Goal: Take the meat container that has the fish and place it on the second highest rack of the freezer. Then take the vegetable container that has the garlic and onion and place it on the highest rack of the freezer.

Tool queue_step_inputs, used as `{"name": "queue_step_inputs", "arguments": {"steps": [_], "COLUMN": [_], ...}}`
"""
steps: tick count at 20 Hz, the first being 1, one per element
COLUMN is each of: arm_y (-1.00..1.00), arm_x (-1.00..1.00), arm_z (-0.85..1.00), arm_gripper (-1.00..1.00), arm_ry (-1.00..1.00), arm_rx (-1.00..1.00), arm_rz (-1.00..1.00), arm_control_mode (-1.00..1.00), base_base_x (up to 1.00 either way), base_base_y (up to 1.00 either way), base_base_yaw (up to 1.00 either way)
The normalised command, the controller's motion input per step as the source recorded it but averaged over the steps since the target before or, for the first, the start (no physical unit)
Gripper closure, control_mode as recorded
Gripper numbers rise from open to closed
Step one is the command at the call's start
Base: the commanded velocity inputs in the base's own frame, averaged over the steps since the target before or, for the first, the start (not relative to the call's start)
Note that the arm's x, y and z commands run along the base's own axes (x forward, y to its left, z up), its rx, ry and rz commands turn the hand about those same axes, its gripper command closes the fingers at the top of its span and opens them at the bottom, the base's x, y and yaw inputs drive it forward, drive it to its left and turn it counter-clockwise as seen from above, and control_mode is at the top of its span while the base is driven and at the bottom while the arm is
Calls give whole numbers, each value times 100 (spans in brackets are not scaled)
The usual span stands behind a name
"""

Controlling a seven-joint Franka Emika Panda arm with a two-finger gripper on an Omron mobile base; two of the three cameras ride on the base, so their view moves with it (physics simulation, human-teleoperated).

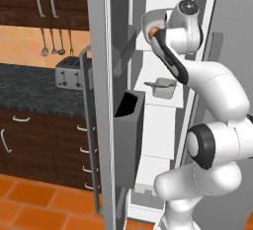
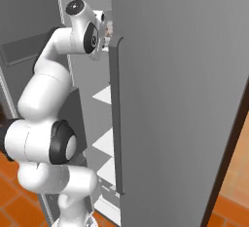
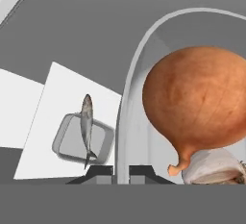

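I could read no brand, label or writing anywhere. The room was a kitchen with orange floor tiles (image 1: 29,199), dark wooden cabinets (image 1: 29,145), a speckled dark counter (image 1: 29,88) carrying a silver toaster (image 1: 69,73), and utensils (image 1: 52,44) hanging on the orange wall.

I had the white arm reaching into the tall grey freezer (image 2: 185,99), whose open door carried dark grey bins (image 1: 129,135). In the hand view the two dark fingertips of the gripper (image 3: 121,171) stood narrow, pinched on the rim of the shallow grey metal vegetable container (image 3: 137,74). Inside that tray the round orange-brown onion (image 3: 199,95) sat against the pale pinkish-white garlic bulb (image 3: 214,168). Whether the tray rested on a shelf, I could not tell.

Below, the long thin grey-brown fish (image 3: 87,127) lay across its boxy grey metal meat container (image 3: 72,143) on a flat white rack (image 3: 53,107). From the left base view that tray sat on a white shelf inside the freezer.
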Motion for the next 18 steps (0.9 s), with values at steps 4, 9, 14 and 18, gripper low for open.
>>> {"name": "queue_step_inputs", "arguments": {"steps": [4, 9, 14, 18], "arm_y": [-9, -7, -8, -10], "arm_x": [51, 39, 56, 60], "arm_z": [-25, -33, -7, 0], "arm_gripper": [100, 100, 100, 100], "arm_ry": [0, 0, 0, 0], "arm_rx": [0, 0, 0, 0], "arm_rz": [-11, -8, -4, 0], "arm_control_mode": [-100, -100, -100, -100], "base_base_x": [0, 0, 0, 0], "base_base_y": [0, 0, 0, 0], "base_base_yaw": [0, 0, 0, 0]}}
